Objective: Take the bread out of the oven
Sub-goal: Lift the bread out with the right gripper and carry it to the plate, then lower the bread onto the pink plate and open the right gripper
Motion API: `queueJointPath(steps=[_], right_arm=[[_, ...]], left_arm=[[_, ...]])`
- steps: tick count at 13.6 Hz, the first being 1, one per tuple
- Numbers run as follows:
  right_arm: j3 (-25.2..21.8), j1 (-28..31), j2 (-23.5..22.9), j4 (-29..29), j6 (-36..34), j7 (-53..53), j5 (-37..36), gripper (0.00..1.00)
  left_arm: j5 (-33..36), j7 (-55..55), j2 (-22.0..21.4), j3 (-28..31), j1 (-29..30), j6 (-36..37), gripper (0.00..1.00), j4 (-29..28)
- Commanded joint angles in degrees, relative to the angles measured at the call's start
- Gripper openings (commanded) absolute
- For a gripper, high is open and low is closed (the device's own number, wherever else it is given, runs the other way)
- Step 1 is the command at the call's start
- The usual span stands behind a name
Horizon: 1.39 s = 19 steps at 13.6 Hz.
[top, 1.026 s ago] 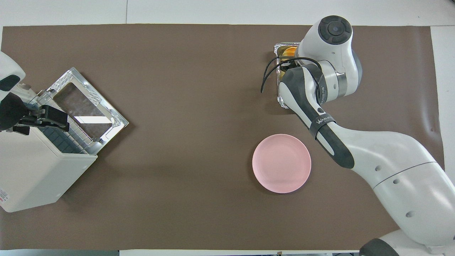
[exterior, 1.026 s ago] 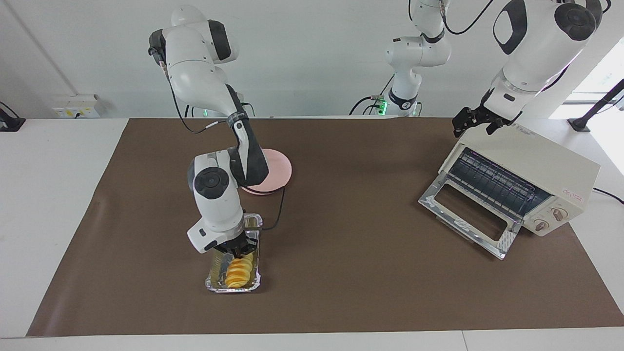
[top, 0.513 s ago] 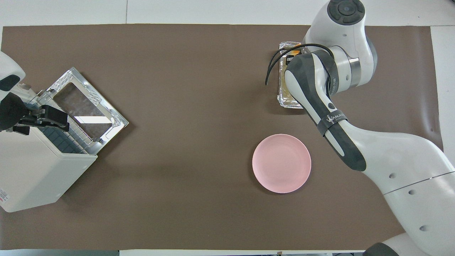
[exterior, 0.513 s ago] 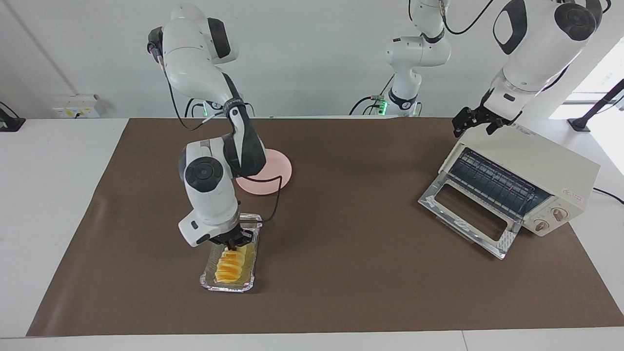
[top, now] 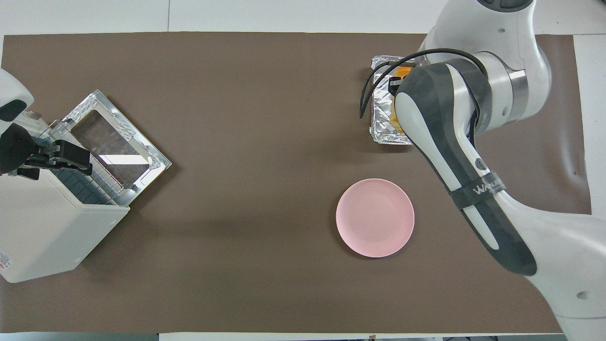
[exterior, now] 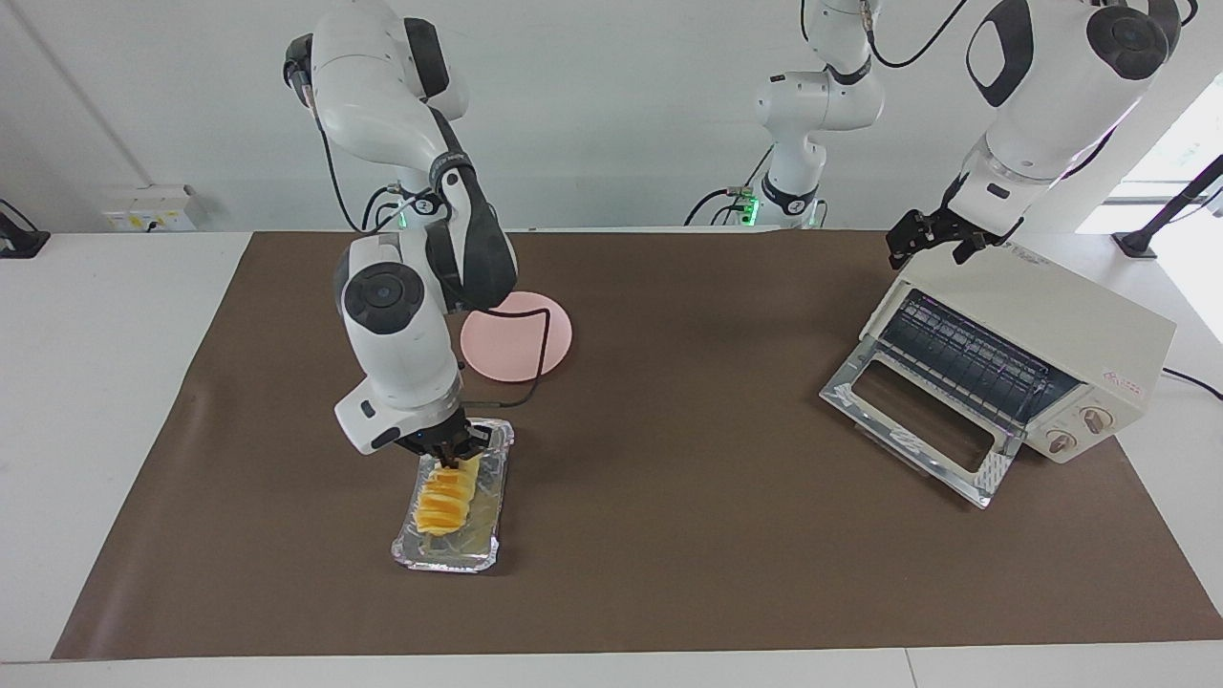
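Observation:
The bread point(exterior: 445, 497), a ridged golden-yellow loaf, hangs tilted from my right gripper point(exterior: 451, 457), which is shut on its upper end over the crinkled foil tray point(exterior: 449, 562). Its lower end is clear above the tray. In the overhead view the right arm hides most of it; a bit of bread point(top: 402, 72) and the tray point(top: 381, 133) show. The cream oven point(exterior: 1051, 315) stands at the left arm's end of the table with its glass door point(exterior: 917, 420) dropped open and its rack bare. My left gripper point(exterior: 927, 253) waits, open, over the oven's top edge point(top: 42, 227).
A round pink plate point(exterior: 521, 339) lies on the brown mat, nearer to the robots than the foil tray; it also shows in the overhead view point(top: 375, 218). A third arm stands by the wall point(exterior: 812, 105).
My right gripper has risen from inside the foil tray with the bread in it, lifting the loaf up by one end. The tray shifted slightly. The left arm has not moved.

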State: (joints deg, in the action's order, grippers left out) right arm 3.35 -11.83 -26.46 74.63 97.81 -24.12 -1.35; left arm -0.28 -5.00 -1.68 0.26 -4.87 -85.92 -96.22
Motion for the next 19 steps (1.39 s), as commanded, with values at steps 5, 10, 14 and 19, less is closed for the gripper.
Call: queueJointPath(steps=[5, 10, 14, 19], right_arm=[[0.34, -6.53, 24.15, 35.01, 7.99, -6.36, 2.23, 0.00], [0.34, -11.82, 32.25, 57.87, 28.45, -10.52, 2.14, 0.00], [0.34, -11.90, 31.56, 64.84, 38.66, -11.04, 2.14, 0.00], [0.34, -11.90, 30.85, 64.94, 39.12, -10.60, 2.14, 0.55]], left_arm=[[0.28, -0.01, -0.26, -0.17, 0.30, 0.31, 1.00, 0.51], [0.28, -0.01, -0.26, -0.17, 0.30, 0.31, 1.00, 0.59], [0.28, -0.01, -0.26, -0.17, 0.30, 0.31, 1.00, 0.51], [0.28, -0.01, -0.26, -0.17, 0.30, 0.31, 1.00, 0.59]])
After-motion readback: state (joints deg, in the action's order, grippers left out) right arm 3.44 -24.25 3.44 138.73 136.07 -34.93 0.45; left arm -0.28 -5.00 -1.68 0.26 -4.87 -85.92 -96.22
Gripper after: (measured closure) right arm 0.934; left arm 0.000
